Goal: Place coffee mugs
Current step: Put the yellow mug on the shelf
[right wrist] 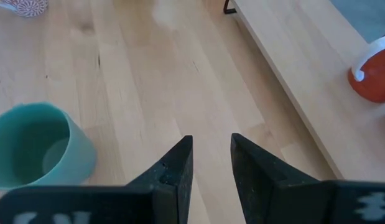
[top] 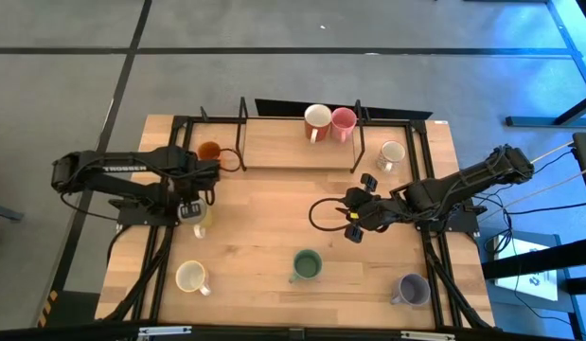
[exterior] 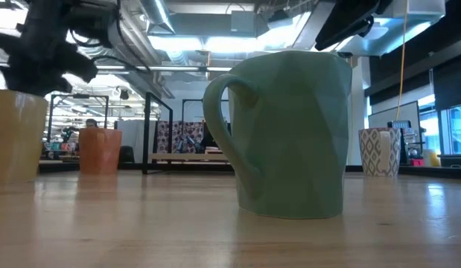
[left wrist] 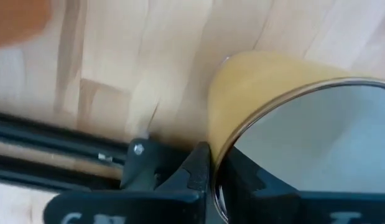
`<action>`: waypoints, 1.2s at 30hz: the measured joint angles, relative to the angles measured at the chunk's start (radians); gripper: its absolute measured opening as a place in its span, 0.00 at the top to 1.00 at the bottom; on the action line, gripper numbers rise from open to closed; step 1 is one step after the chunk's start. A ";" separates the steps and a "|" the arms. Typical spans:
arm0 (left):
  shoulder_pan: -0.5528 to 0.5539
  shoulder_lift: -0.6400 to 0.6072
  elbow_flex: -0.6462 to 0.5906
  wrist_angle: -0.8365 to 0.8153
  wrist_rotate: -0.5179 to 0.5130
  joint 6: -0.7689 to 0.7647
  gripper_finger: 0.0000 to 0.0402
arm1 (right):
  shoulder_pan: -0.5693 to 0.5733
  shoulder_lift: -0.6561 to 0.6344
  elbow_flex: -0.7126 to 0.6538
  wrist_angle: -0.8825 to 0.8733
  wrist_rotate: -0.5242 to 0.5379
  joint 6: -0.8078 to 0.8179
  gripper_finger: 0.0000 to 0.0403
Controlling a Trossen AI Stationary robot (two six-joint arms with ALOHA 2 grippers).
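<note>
Coffee mugs: eight are counted on the wooden table (top: 274, 227), all upright, none stacked.
Raised shelf (top: 293, 142): a red-brown mug (top: 316, 120) and a pink mug (top: 344, 123) are set touching side by side on it at the far edge of the table.
Orange mug (top: 209, 152): stood just off the shelf's left end, beside the left arm's forearm.
Patterned cream mug (top: 392, 154): stood off the shelf's right end, near the table's right rail.
Yellow-cream mug (left wrist: 273, 106): placed at the table's left side, directly under the left gripper; its interior appears empty in the left wrist view.
Left gripper (top: 196, 210): the fingers (left wrist: 198, 174) are pressed onto the rim wall of the yellow-cream mug, one outside and one inside, pinching it.
Cream mug (top: 191, 277): stood at the near left, handle turned toward the centre; nothing is seen inside.
Green mug (top: 307, 265): stood near the middle of the near edge; its interior is seen empty in the right wrist view.
Lavender mug (top: 412, 289): stood at the near right corner; contents cannot be told.
Right gripper (top: 354, 214): held over bare wood at table centre, apart from every mug; its fingers (right wrist: 173, 171) are partly spread with a narrow gap, holding nothing.
</note>
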 joint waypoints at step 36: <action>0.280 0.639 1.201 -0.006 -0.144 0.397 0.97 | -0.256 0.000 0.000 -0.073 -0.026 -0.024 0.76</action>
